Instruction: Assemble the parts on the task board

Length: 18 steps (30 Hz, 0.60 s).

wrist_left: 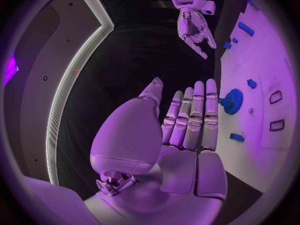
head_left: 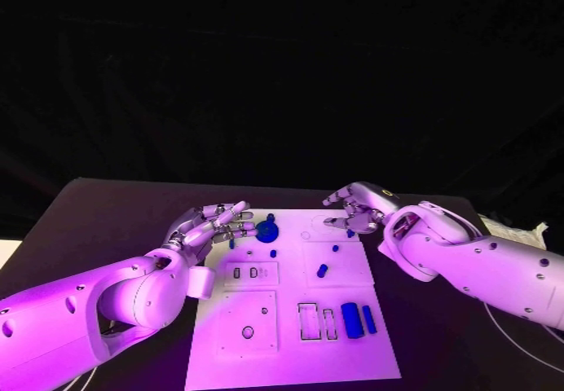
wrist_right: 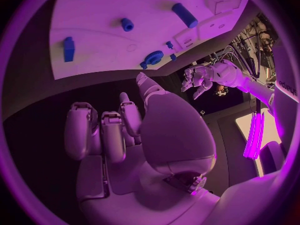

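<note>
Hidden and cut-off bits around the task board

I am seeing the left hand (head_left: 215, 226) covering the far-left corner area of the task board (head_left: 282, 358), and its fingertips are overlapping the blue gear (head_left: 266, 231), so I cannot tell whether they are touching it. The right hand (head_left: 356, 208) is curling over the board's far right corner, hiding what lies beneath. The board's near edge is getting cut by the head view's bottom. The small blue parts (head_left: 335, 248) are looking too tiny to identify.

The left hand (head_left: 215, 226), fingers spread, hovers empty at the task board (head_left: 294, 358)'s far left edge, beside the blue gear (head_left: 266, 231); the right hand (head_left: 359, 208), fingers curled, hovers at its far right corner.
</note>
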{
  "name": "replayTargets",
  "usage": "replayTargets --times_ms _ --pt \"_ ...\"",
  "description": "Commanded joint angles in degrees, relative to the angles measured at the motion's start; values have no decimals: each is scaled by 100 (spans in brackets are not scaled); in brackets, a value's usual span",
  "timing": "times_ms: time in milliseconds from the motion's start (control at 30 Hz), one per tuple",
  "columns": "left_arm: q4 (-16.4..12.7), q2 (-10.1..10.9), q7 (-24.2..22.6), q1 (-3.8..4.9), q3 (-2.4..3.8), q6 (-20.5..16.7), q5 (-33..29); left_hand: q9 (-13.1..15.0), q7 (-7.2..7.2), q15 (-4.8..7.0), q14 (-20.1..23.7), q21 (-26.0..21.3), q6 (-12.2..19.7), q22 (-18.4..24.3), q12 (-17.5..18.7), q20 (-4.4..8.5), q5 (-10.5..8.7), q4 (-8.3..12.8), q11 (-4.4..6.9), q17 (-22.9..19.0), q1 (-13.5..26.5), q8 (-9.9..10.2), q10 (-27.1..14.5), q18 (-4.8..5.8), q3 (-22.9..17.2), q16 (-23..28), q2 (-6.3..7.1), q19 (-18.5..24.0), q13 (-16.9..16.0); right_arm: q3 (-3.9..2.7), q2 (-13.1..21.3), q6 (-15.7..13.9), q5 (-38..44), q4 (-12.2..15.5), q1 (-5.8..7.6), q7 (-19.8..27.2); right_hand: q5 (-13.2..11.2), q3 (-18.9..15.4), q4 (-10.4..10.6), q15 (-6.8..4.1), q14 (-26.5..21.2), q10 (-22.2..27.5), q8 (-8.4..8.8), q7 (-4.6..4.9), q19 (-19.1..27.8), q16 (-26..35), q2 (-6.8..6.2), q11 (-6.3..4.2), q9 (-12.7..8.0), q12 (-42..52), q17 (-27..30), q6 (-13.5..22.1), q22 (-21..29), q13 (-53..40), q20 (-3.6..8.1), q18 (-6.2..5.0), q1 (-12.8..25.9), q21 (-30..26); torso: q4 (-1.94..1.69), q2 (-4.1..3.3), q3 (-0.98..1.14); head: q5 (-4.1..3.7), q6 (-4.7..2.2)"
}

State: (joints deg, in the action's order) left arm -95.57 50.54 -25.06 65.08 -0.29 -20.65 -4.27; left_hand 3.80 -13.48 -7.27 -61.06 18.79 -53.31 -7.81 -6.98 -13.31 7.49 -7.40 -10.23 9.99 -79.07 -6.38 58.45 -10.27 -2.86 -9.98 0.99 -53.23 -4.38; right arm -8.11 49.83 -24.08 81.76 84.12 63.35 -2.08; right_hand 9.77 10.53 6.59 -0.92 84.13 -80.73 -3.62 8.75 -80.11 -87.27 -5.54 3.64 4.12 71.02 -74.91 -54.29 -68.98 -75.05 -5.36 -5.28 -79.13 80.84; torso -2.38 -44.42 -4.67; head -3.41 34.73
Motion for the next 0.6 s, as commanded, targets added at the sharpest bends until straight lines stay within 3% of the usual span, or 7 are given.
replayTargets --times_ms 33,167,400,600 --pt "10 -11 -32 -4 3 127 -7 -3 -29 -31 -5 -30 8 6 19 -29 -20 28 -20 10 -44 21 -4 -10 -3 15 -34 -24 7 -7 139 344 -903 -115 -8 969 15 -6 -67 21 476 0 -4 11 -3 -30 -27 -2 -9 -8 -963 -34 13 -41 9 111 -70 8 72 13 33 30 -13" --pt "42 -22 -31 -17 0 137 -17 -4 -29 -32 -3 -32 10 7 22 -29 -20 33 -20 12 -45 24 -5 -10 -2 19 -35 -24 8 -13 310 522 -856 -344 -33 1156 62 -37 -128 9 477 4 -1 -25 8 -34 -89 -26 -12 -10 -973 -22 22 -43 9 109 -104 3 88 8 66 45 -20" --pt "77 -41 -33 -35 -4 142 -25 -4 -29 -32 -3 -32 10 7 22 -29 -20 33 -20 12 -45 24 -5 -10 -2 19 -35 -24 8 -15 328 629 -706 -611 -107 1216 71 -56 -138 5 477 9 2 -25 12 -35 -108 -29 -14 -20 -975 -12 26 -36 11 108 -100 1 87 -10 100 42 -22" --pt "89 -52 -29 -48 -7 146 -30 -4 -29 -32 -3 -32 10 7 22 -29 -20 33 -20 12 -45 24 -5 -10 -2 19 -35 -24 8 -15 240 695 -663 -848 -185 1226 72 -57 -138 5 478 8 2 -22 13 -35 -108 -28 -14 -18 -978 -11 29 -38 12 107 -99 0 80 -31 115 42 -30"
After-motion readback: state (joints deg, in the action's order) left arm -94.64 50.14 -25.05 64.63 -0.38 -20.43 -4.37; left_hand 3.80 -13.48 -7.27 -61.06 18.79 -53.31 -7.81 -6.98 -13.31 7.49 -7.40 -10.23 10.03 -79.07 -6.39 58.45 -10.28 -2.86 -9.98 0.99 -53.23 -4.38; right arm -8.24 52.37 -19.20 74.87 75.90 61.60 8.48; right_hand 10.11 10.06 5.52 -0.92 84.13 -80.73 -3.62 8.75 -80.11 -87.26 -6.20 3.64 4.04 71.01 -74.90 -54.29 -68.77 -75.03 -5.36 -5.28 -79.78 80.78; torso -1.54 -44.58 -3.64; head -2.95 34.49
